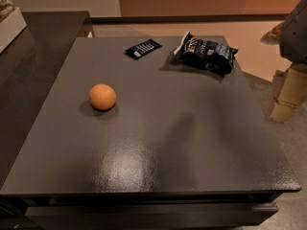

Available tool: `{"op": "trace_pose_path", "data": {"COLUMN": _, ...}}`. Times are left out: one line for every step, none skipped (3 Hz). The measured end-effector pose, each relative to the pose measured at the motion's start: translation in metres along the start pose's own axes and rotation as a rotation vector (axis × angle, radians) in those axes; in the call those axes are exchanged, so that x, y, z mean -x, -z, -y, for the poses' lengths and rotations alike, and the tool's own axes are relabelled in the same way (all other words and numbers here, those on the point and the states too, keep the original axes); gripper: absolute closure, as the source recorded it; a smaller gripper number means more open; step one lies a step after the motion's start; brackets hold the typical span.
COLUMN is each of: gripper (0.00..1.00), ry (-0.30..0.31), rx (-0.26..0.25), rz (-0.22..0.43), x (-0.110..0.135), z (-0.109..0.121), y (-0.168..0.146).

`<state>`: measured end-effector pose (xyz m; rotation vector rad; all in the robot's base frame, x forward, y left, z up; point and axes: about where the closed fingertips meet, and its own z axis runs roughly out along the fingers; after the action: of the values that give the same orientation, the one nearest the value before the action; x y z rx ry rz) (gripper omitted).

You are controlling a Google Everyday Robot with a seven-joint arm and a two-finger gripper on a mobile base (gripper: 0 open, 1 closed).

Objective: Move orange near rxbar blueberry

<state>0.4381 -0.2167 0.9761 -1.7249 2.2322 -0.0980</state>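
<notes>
The orange (102, 97) is a small round fruit resting on the left half of the dark grey table (192, 143). The rxbar blueberry (143, 48) is a flat dark blue wrapper with white lettering, lying near the table's far edge, up and to the right of the orange and well apart from it. My gripper (284, 110) hangs at the right edge of the view, beyond the table's right side, below the grey arm (296, 28). It is far from both objects and holds nothing that I can see.
A puffy dark blue chip bag (207, 52) lies at the far right of the table, to the right of the bar. A dark counter (43, 37) adjoins the table on the left. Tan floor lies behind and to the right.
</notes>
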Motion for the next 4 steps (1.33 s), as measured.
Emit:
{"op": "trace_pose_path", "data": {"gripper": 0.00, "ry": 0.000, "rx": 0.000, "rz": 0.000, "x": 0.000, "z": 0.000, "y": 0.000}}
{"op": "trace_pose_path", "data": {"gripper": 0.00, "ry": 0.006, "rx": 0.022, "rz": 0.053, "x": 0.007, "z": 0.003, "y": 0.000}}
{"op": "trace_pose_path", "data": {"gripper": 0.00, "ry": 0.045, "rx": 0.065, "rz": 0.167, "x": 0.037, "z": 0.002, "y": -0.009}}
{"op": "trace_pose_path", "data": {"gripper": 0.00, "ry": 0.095, "rx": 0.108, "rz": 0.277, "x": 0.083, "z": -0.004, "y": -0.023}}
